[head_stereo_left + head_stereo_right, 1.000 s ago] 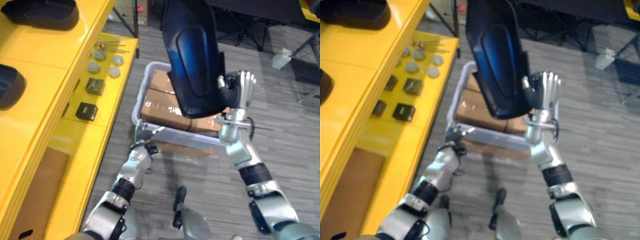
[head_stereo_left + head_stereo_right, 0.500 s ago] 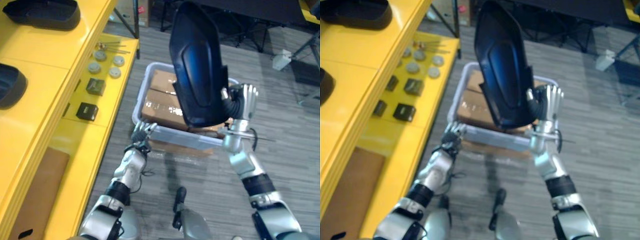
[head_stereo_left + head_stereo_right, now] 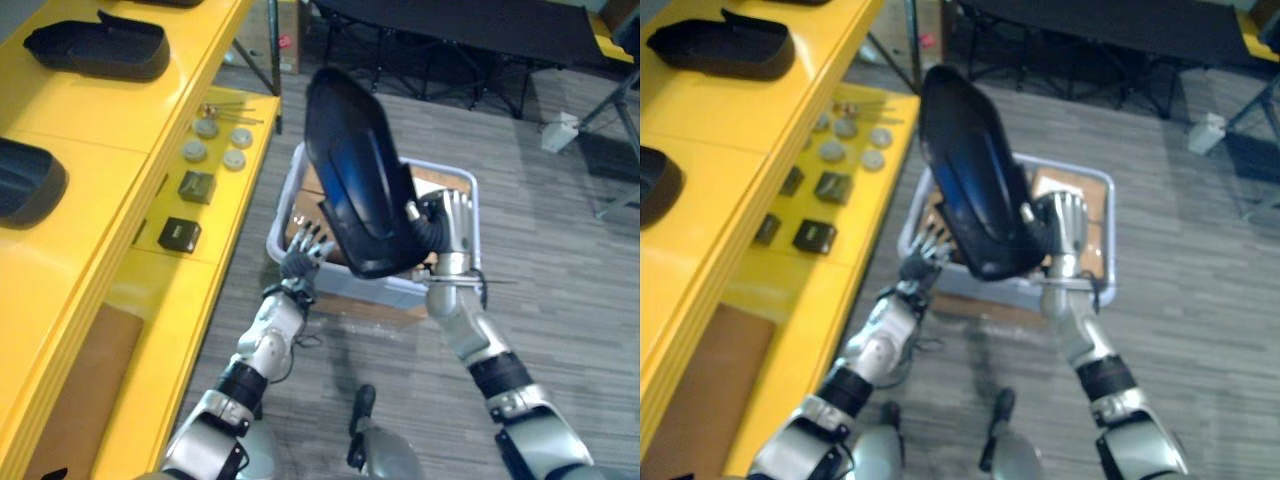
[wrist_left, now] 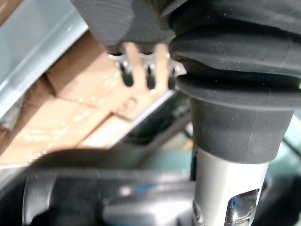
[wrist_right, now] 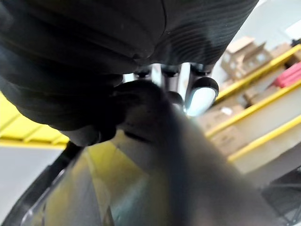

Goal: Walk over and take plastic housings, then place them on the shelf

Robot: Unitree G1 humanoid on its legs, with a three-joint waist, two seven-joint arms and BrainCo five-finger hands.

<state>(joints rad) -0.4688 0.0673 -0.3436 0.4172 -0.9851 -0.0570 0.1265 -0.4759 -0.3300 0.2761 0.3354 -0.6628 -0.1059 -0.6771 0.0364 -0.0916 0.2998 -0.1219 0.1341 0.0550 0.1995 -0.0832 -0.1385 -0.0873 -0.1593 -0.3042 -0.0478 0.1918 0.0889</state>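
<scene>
A large black plastic housing (image 3: 355, 170) is held up over the grey bin (image 3: 390, 292), tilted with its top toward the shelf. My right hand (image 3: 450, 225) is shut on its lower right edge; the right wrist view shows the fingers (image 5: 197, 89) curled over the dark rim. My left hand (image 3: 305, 248) is raised beside the housing's lower left edge with fingers spread open; I cannot tell whether it touches. Two more black housings (image 3: 97, 47) (image 3: 25, 180) lie on the yellow shelf's (image 3: 90, 120) top level at the left.
The bin holds brown cardboard boxes (image 3: 1055, 185) and stands on the grey floor beside the shelf. The lower shelf level carries small dark boxes (image 3: 180, 233) and round discs (image 3: 220, 150). A brown board (image 3: 80, 390) lies lower down. Dark frames and table legs stand behind.
The housing has come down and tilted left toward the shelf. My left hand has risen from the bin's front rim to the housing's lower edge. The camera has shifted.
</scene>
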